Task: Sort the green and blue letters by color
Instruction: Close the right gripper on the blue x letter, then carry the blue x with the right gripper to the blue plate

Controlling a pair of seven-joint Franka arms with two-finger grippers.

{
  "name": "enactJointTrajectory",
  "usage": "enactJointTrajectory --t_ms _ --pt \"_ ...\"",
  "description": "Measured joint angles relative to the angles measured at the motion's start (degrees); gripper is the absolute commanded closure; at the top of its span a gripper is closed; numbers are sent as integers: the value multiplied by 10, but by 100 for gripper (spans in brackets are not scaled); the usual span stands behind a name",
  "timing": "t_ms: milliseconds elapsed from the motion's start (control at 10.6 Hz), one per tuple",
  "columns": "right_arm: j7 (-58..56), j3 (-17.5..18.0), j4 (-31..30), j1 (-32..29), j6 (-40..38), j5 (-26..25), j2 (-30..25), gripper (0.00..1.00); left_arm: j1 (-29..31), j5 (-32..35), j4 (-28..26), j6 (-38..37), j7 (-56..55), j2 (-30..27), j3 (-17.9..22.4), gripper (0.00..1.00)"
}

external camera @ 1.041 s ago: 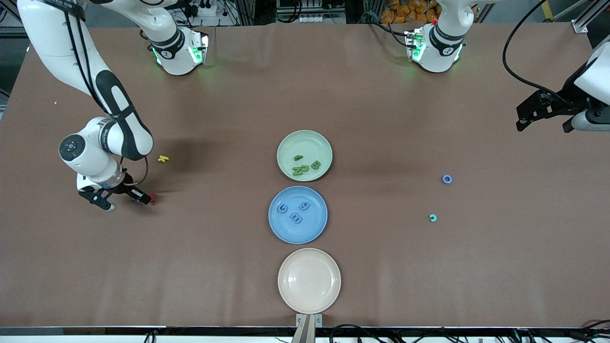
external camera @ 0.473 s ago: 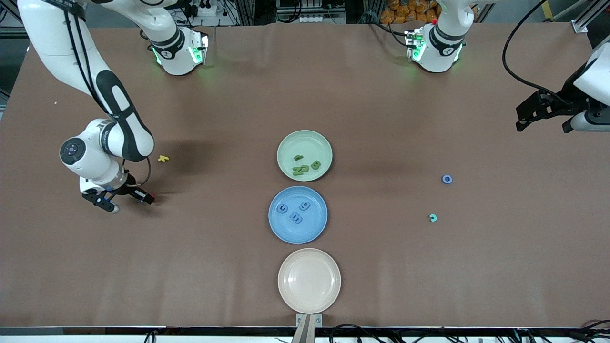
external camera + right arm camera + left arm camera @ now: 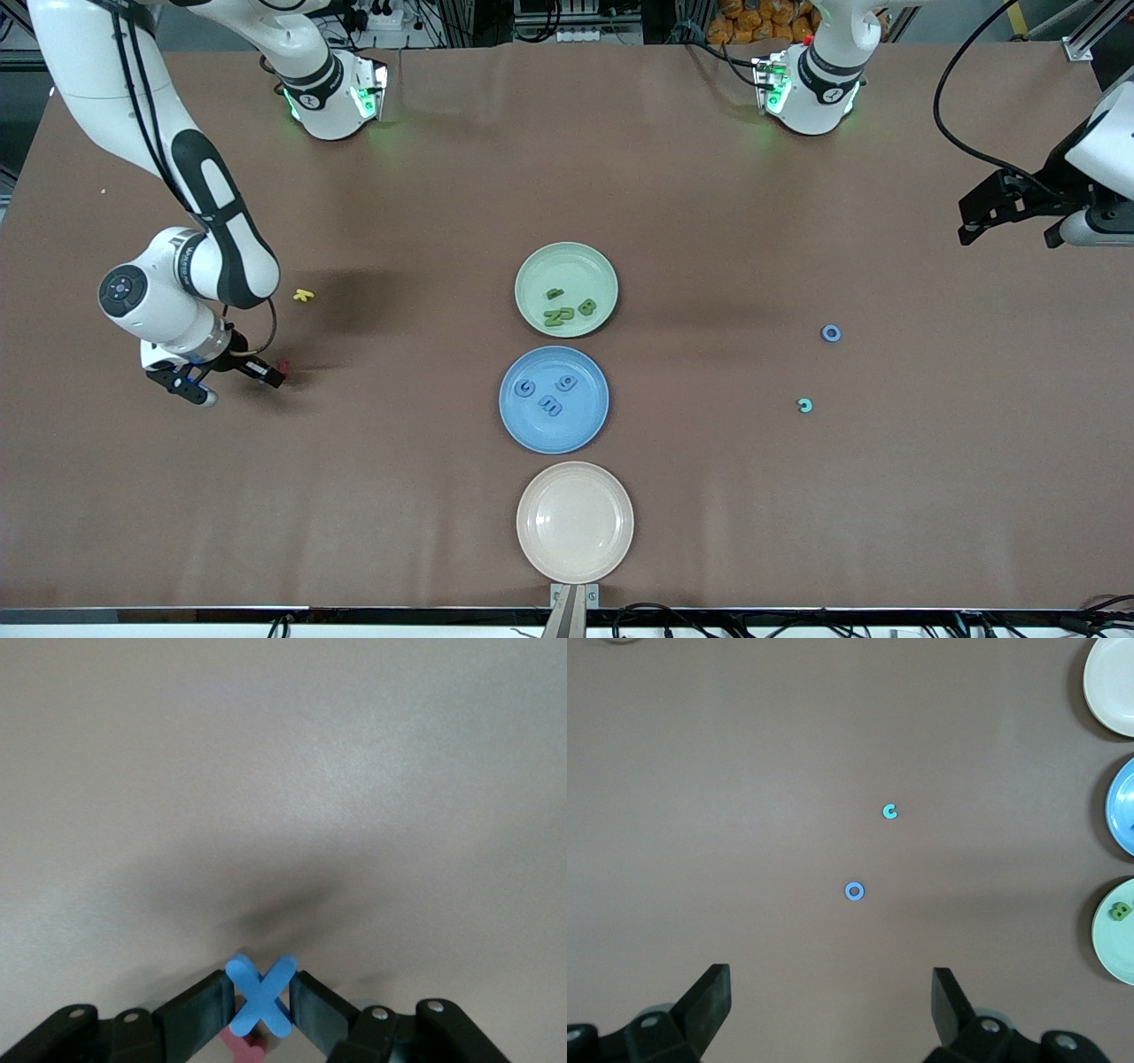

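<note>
My right gripper (image 3: 262, 992) is shut on a blue X letter (image 3: 260, 999), low over the table at the right arm's end, just above a red letter (image 3: 283, 365). Four olive-green letters (image 3: 558, 315) lie in the green plate (image 3: 532, 266). Three blue letters (image 3: 550, 406) lie in the blue plate (image 3: 514, 421), nearer the front camera. A blue ring letter (image 3: 830, 333) and a teal C letter (image 3: 804, 406) lie loose on the table toward the left arm's end. My left gripper (image 3: 831, 979) waits open and holds nothing, high over that end.
A beige plate (image 3: 532, 549) with nothing in it sits nearest the front camera, in line with the other two plates. A yellow letter (image 3: 304, 295) lies beside the right arm's wrist. The brown table has bare room between the plates and each arm's end.
The right arm's wrist has shifted slightly toward its end of the table, still gripping the blue X. The left arm has not moved.
</note>
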Motion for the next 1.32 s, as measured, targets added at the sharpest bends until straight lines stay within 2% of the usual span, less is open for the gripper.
enactJointTrajectory --t_ms 378,662,1041,1135,1324 --pt "0 2 41 7 -66 1 -15 80 0 0 0 0 0 0 0 0" --pt "5 3 65 36 -78 5 -18 80 0 0 0 0 0 0 1 0" --pt "10 7 101 113 -79 6 -16 82 1 0 -1 0 0 1 2 0" --pt "14 9 115 138 -81 16 -11 82 1 0 -1 0 0 1 2 0" --pt "17 10 147 195 -83 69 1 82 2 0 -1 0 0 1 2 0"
